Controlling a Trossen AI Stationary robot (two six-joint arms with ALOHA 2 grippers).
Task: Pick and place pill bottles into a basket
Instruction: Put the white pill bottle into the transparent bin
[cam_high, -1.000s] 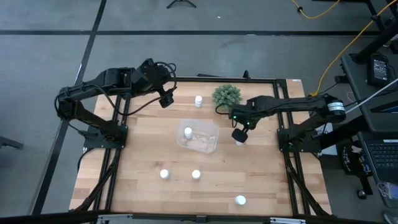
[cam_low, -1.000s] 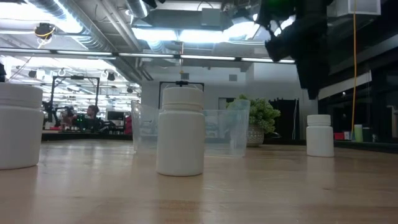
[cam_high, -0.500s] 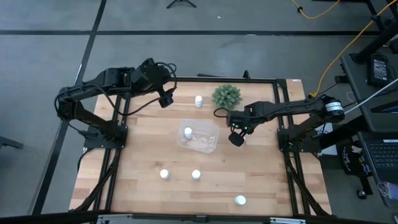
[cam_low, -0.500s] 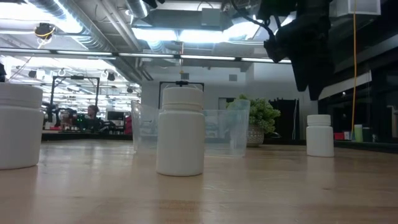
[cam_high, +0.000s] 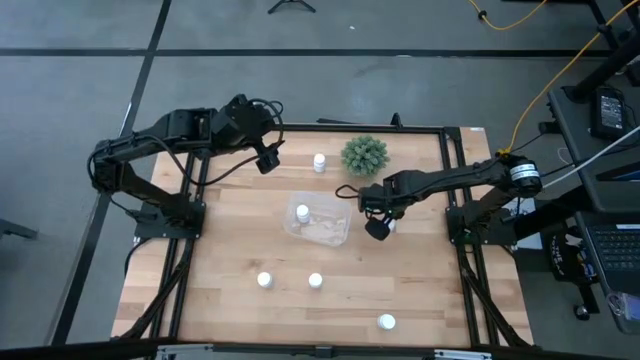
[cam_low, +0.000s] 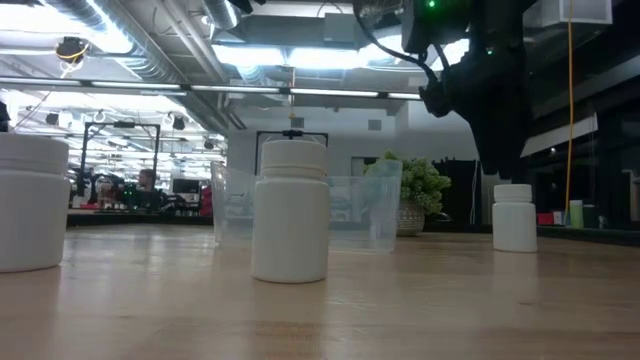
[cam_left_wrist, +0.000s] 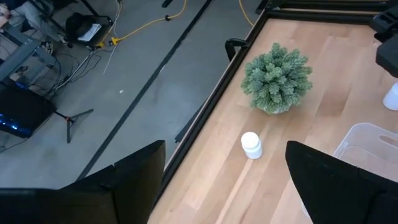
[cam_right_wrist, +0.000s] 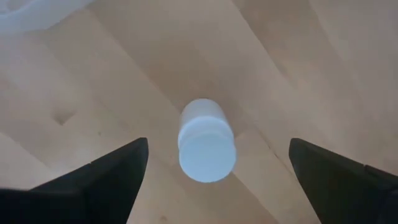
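Note:
My right gripper (cam_high: 377, 228) (cam_right_wrist: 214, 186) is open and hangs over a white pill bottle (cam_right_wrist: 206, 140) that stands upright on the table just right of the basket. Its fingers stand apart on either side of the bottle without touching it. The bottle also shows in the high view (cam_high: 391, 226) and in the low view (cam_low: 514, 216). The clear basket (cam_high: 318, 221) sits mid-table with one bottle (cam_high: 302, 212) inside. My left gripper (cam_high: 268, 157) (cam_left_wrist: 224, 186) is open and empty, above the far left of the table.
Other bottles stand at the far side (cam_high: 319, 161) (cam_left_wrist: 251, 144) and toward the near edge (cam_high: 265, 280), (cam_high: 315, 281), (cam_high: 386, 322). A green spiky plant (cam_high: 364, 154) stands at the far side, close behind my right arm.
My right gripper has gone a little toward the table's left and near edges, closer to the basket, and has come down somewhat over the bottle. The bottle has stayed where it was.

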